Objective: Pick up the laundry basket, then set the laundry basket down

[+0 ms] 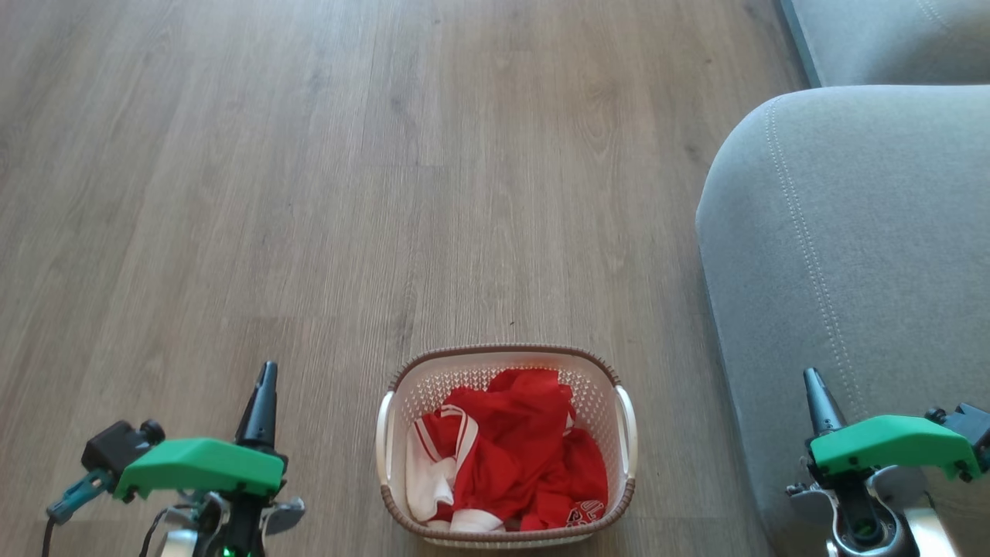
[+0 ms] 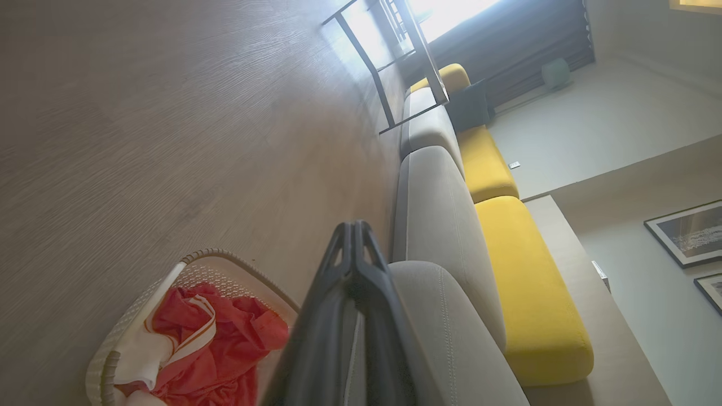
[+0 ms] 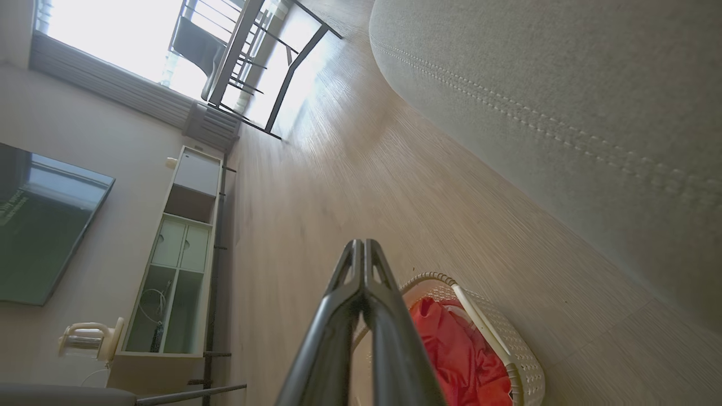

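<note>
Sitting bottom centre of the head view, the laundry basket [image 1: 506,350] looks light and rigid, best lifted by its side handles [image 1: 628,429]; left gripper [image 1: 266,373] and right gripper [image 1: 812,381] flank it, pinched closed, empty.

The floor [image 1: 309,193] is grey-brown wood-look planking, the boards running lengthwise down the room. The laundry basket [image 1: 504,350] stands upright on it, near the sofa [image 1: 851,271] but not touching; a strip of bare boards shows between the two. The grey sofa sits straight on the floor to the basket's right and carries on down the room as a row of sections. Farther along, by the bright window, a table [image 2: 428,67] on thin dark legs stands on the same boards, with a chair [image 3: 194,45] close by it. Across the room a pale cabinet [image 3: 175,270] stands on the floor against the wall.
</note>
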You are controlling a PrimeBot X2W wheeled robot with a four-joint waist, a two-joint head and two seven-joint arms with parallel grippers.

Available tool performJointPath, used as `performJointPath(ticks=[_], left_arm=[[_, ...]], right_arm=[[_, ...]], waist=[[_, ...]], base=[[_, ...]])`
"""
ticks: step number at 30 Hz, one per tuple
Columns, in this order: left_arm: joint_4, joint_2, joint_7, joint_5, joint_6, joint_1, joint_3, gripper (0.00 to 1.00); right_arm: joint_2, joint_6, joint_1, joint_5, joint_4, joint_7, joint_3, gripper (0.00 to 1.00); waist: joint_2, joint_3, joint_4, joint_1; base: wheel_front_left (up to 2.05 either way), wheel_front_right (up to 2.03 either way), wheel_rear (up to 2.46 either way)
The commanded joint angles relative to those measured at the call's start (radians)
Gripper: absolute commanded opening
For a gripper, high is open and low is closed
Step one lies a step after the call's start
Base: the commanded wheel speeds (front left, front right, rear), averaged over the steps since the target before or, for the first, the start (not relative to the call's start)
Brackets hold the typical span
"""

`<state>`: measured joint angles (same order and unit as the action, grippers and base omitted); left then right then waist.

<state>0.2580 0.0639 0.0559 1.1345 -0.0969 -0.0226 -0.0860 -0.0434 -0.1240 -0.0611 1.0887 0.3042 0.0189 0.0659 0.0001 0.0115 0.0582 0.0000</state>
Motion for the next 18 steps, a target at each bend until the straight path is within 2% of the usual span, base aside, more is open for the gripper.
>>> performJointPath(ticks=[1,18], left_arm=[[-0.027,0.018,-0.006,0.026,-0.01,-0.059,0.031,0.0],[-0.023,0.018,-0.053,0.204,-0.019,-0.067,0.077,0.0]], right_arm=[[-0.007,-0.004,-0.045,0.029,-0.039,-0.007,-0.006,0.0],[-0.007,-0.005,-0.045,0.21,-0.047,-0.053,0.014,0.0]], waist=[[-0.0001,0.0,-0.002,0.0],[-0.0001,-0.003,-0.022,0.0]], base=[[0.0,0.0,0.0],[0.0,0.0,0.0]])
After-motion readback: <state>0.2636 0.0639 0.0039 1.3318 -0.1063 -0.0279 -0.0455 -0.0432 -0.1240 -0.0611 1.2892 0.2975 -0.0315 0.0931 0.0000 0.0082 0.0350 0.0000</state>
